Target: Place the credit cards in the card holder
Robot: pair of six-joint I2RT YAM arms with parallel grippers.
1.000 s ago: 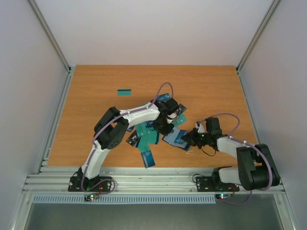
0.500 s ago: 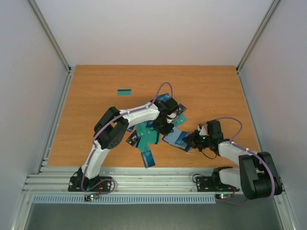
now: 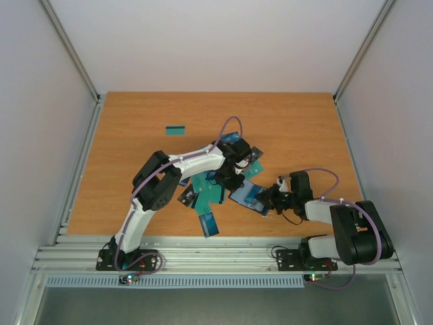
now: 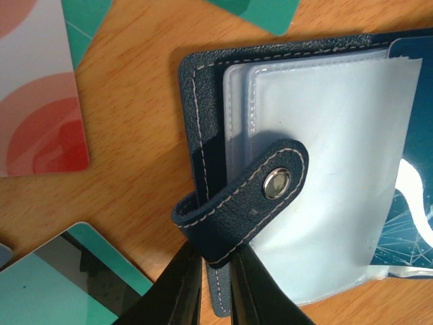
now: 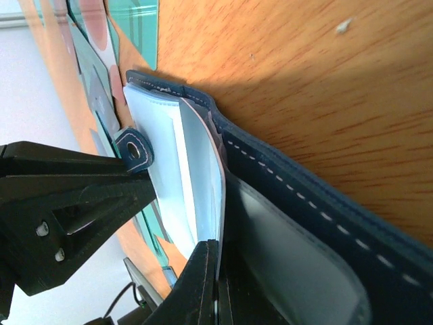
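Left gripper [image 4: 216,263] pinches the clasp tab [image 4: 254,196] of the card holder [image 4: 203,95], its jaws nearly together on the fold of the strap. Right gripper [image 5: 215,252] is closed tight on a blue card that it is putting into a clear sleeve [image 5: 203,176] of the same holder. The holder lies open on the wooden table [image 3: 304,128] between the two arms. Credit cards [image 3: 206,191] lie scattered just beside it, mostly teal, with a red-and-white card [image 4: 37,101] among them. One teal card [image 3: 176,130] lies well apart, farther out.
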